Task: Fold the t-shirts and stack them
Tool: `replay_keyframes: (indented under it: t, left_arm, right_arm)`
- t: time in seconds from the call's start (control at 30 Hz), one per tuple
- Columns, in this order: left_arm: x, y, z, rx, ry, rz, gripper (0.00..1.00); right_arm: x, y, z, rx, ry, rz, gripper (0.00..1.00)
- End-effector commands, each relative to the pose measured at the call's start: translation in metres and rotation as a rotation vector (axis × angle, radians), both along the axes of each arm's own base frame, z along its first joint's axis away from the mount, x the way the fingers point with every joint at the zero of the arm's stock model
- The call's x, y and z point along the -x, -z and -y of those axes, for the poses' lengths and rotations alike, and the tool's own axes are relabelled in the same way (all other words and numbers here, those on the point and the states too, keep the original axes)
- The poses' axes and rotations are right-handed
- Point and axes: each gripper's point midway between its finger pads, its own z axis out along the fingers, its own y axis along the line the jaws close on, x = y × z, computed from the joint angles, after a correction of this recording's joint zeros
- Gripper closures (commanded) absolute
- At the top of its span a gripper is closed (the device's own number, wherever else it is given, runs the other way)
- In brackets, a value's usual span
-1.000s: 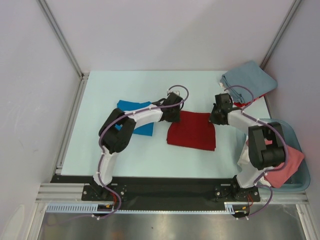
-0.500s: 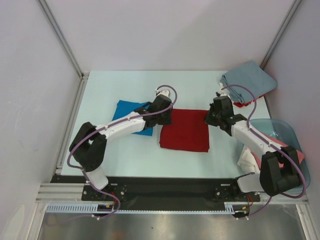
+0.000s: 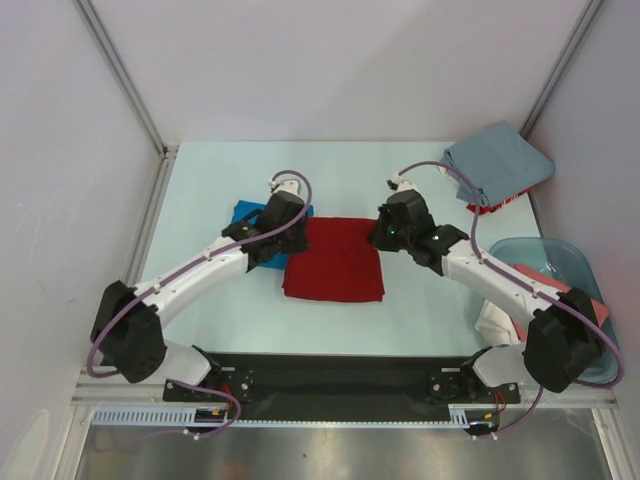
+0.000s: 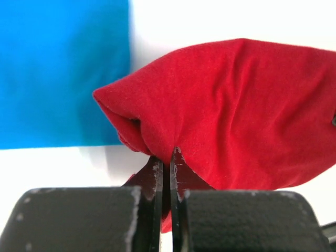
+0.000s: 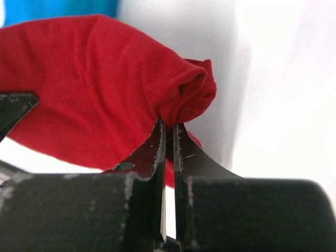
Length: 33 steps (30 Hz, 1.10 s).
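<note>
A pale mint table (image 3: 200,200) sits boxed by plain lilac-grey walls (image 3: 330,60), with seemingly aluminium posts (image 3: 119,72) at its far corners.

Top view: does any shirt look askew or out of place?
The grey-blue shirt in the far right corner lies turned at an angle, with a red piece poking out beneath it. The red shirt in the middle looks neatly folded.

A folded crimson t-shirt (image 3: 335,262) lay as a rough square at centre, its two far corners bunched and lifted. A bright blue t-shirt (image 3: 243,211) lay flat just beside it on the left. A folded grey-blue t-shirt (image 3: 500,163) sat at far right, well apart. A salmon-pink t-shirt (image 3: 527,275), mostly hidden, lay at near right.
</note>
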Motion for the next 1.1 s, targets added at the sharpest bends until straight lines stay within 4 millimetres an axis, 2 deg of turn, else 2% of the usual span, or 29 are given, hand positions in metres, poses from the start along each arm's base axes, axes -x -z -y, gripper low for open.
replay_keyframes:
  t: [0.0,0.03,0.07,0.1,0.13,0.17,0.2,0.23,0.27,0.3,0.33,0.37,0.4,0.43,0.47,0.5,0.53,0.57,0.6,0.63,0.7,0.73,0.77,0.8,1.07]
  left_arm:
    - [-0.003,-0.019,-0.037,-0.022,-0.041,0.041,1.00]
    - [-0.005,-0.024,-0.053,-0.011,-0.073,0.046,1.00]
    - [-0.007,-0.026,-0.062,-0.003,-0.085,0.048,0.99]
    - [-0.008,-0.030,-0.069,0.006,-0.081,0.053,1.00]
    - [-0.014,-0.035,-0.088,0.012,-0.125,0.066,0.99]
    - [-0.017,-0.038,-0.097,0.008,-0.136,0.069,1.00]
    - [-0.019,-0.039,-0.107,-0.003,-0.148,0.065,1.00]
    - [-0.027,-0.045,-0.122,-0.006,-0.183,0.069,0.99]
    - [-0.027,-0.045,-0.130,-0.018,-0.196,0.053,0.99]
    - [-0.030,-0.047,-0.137,-0.027,-0.203,0.055,1.00]
    - [-0.036,-0.053,-0.149,-0.023,-0.232,0.063,1.00]
    - [-0.040,-0.052,-0.154,-0.023,-0.241,0.059,1.00]
    - [-0.043,-0.052,-0.159,-0.022,-0.250,0.058,1.00]
    - [-0.050,-0.058,-0.169,-0.015,-0.279,0.067,1.00]
    - [-0.055,-0.051,-0.172,-0.018,-0.286,0.044,1.00]
    - [-0.058,-0.049,-0.176,-0.024,-0.293,0.027,0.99]
    - [-0.064,-0.055,-0.181,-0.021,-0.302,0.036,1.00]
    - [-0.071,-0.050,-0.183,-0.025,-0.296,0.008,0.99]
    - [-0.070,-0.043,-0.182,-0.029,-0.291,-0.017,1.00]
    - [-0.075,-0.044,-0.184,-0.032,-0.294,-0.018,0.99]
    - [-0.080,-0.037,-0.188,-0.049,-0.304,-0.034,1.00]
    - [-0.084,-0.037,-0.189,-0.047,-0.309,-0.029,0.99]
    - [-0.086,-0.035,-0.189,-0.044,-0.311,-0.029,1.00]
    - [-0.089,-0.028,-0.189,-0.037,-0.311,-0.047,0.99]
    - [-0.123,-0.018,-0.194,-0.043,-0.329,-0.047,0.99]
  right_arm:
    - [-0.016,-0.039,-0.037,-0.055,-0.022,0.078,1.00]
    - [-0.014,-0.044,-0.050,-0.058,-0.044,0.086,1.00]
    - [-0.016,-0.036,-0.059,-0.042,-0.054,0.068,1.00]
    - [-0.021,-0.051,-0.071,-0.061,-0.065,0.095,1.00]
    - [-0.023,-0.051,-0.079,-0.059,-0.075,0.094,1.00]
    - [-0.020,-0.051,-0.091,-0.053,-0.096,0.091,1.00]
    - [-0.024,-0.043,-0.102,-0.041,-0.106,0.074,1.00]
    - [-0.028,-0.055,-0.113,-0.058,-0.117,0.093,1.00]
    - [-0.026,-0.058,-0.125,-0.060,-0.132,0.098,1.00]
    - [-0.029,-0.047,-0.134,-0.046,-0.140,0.081,1.00]
    - [-0.035,-0.058,-0.144,-0.064,-0.144,0.101,1.00]
    - [-0.035,-0.057,-0.153,-0.066,-0.157,0.100,1.00]
    - [-0.038,-0.045,-0.160,-0.053,-0.162,0.080,1.00]
    - [-0.042,-0.045,-0.166,-0.055,-0.163,0.079,1.00]
    - [-0.047,-0.055,-0.173,-0.070,-0.167,0.093,1.00]
    - [-0.050,-0.056,-0.179,-0.074,-0.170,0.092,1.00]
    - [-0.053,-0.043,-0.184,-0.061,-0.172,0.069,1.00]
    - [-0.057,-0.041,-0.192,-0.065,-0.184,0.059,1.00]
    - [-0.058,-0.049,-0.194,-0.073,-0.184,0.068,1.00]
    - [-0.060,-0.040,-0.197,-0.059,-0.190,0.052,1.00]
    - [-0.064,-0.040,-0.203,-0.062,-0.197,0.051,1.00]
    - [-0.065,-0.040,-0.205,-0.061,-0.199,0.050,1.00]
    - [-0.066,-0.031,-0.206,-0.048,-0.200,0.036,1.00]
    - [-0.068,-0.033,-0.208,-0.053,-0.198,0.042,1.00]
    - [-0.087,-0.023,-0.204,-0.022,-0.174,0.034,1.00]
